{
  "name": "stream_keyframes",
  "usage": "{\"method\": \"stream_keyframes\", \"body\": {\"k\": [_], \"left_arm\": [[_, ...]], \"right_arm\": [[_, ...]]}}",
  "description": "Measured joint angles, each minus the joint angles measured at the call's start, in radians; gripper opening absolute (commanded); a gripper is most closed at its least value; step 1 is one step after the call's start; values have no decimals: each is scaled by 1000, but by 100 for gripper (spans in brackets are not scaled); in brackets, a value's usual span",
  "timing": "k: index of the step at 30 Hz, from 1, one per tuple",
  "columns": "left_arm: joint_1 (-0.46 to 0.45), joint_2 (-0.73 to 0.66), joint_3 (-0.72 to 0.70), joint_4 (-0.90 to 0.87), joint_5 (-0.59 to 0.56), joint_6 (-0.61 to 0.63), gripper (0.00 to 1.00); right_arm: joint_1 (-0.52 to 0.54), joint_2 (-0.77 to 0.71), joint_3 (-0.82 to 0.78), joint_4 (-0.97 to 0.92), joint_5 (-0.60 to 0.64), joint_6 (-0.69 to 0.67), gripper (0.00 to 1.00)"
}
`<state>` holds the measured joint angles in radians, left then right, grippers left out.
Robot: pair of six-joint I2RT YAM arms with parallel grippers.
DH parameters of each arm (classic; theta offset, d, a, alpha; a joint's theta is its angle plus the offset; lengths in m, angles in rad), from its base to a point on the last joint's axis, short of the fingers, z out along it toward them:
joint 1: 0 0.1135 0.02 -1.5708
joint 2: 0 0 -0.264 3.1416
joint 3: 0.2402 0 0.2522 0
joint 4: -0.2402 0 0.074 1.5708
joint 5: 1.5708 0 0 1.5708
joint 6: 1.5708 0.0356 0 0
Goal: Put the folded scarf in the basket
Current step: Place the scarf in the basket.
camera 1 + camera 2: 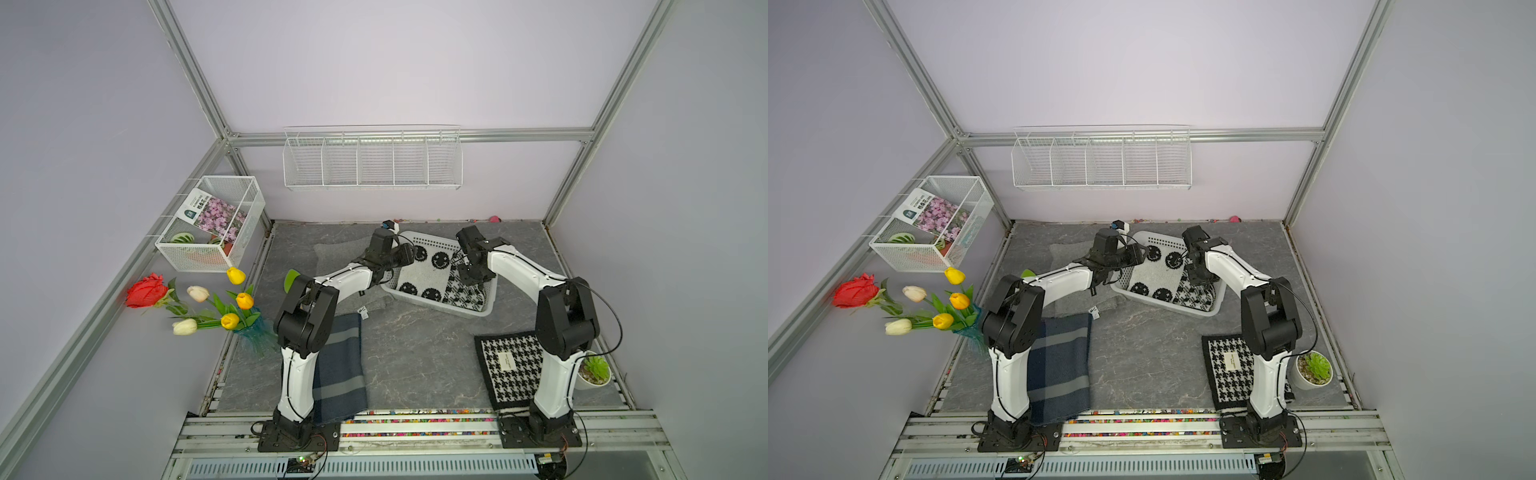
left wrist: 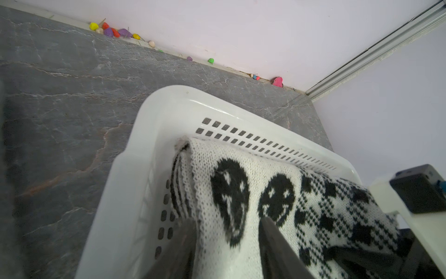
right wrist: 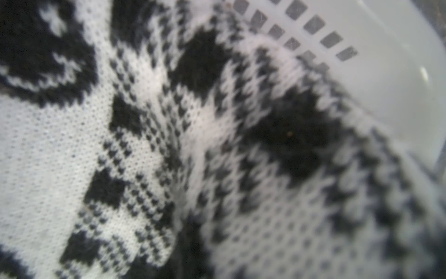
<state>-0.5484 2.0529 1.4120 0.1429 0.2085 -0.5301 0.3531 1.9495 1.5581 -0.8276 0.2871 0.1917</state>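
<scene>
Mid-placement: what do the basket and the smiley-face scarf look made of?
The basket looks like moulded white plastic, smooth and slightly glossy: highlights on the rim, neat square holes. The scarf looks like soft knitted yarn, matte, with individual stitches showing; the fibre cannot be told.

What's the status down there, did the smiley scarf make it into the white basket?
Left gripper open, astride the scarf. Right gripper low over the scarf, jaws unreadable. Scarf lying inside the basket. Nothing in the way.
</scene>
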Motion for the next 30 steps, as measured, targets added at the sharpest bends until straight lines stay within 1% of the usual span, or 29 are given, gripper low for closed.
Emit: {"method": "stream_keyframes", "body": {"k": [3, 7, 12, 16, 18, 21, 24, 27, 30], "left_arm": [[-18, -8, 0, -29, -36, 19, 49], [-45, -23, 0, -61, -67, 43, 49], [-84, -41, 15, -75, -92, 67, 49], [-105, -41, 42, -77, -98, 76, 47], [-110, -39, 51, -73, -89, 74, 47], [-110, -23, 77, -68, -67, 66, 47], [-110, 14, 117, -66, -46, 60, 47], [-108, 83, 185, -82, -44, 61, 45], [-100, 144, 219, -105, -44, 61, 45]], "right_arm": [[2, -38, -7, -13, 19, 2, 49], [9, -131, -13, -31, 70, 2, 49], [54, -223, -13, -33, 135, 2, 49], [79, -249, -25, -23, 134, 2, 47], [78, -253, -49, 14, 108, -2, 45], [65, -235, -77, 64, 49, -3, 43], [37, -161, -61, 100, -1, -2, 41], [18, -64, -39, 108, -7, -2, 40], [13, 7, -36, 107, 10, -6, 40]]}}
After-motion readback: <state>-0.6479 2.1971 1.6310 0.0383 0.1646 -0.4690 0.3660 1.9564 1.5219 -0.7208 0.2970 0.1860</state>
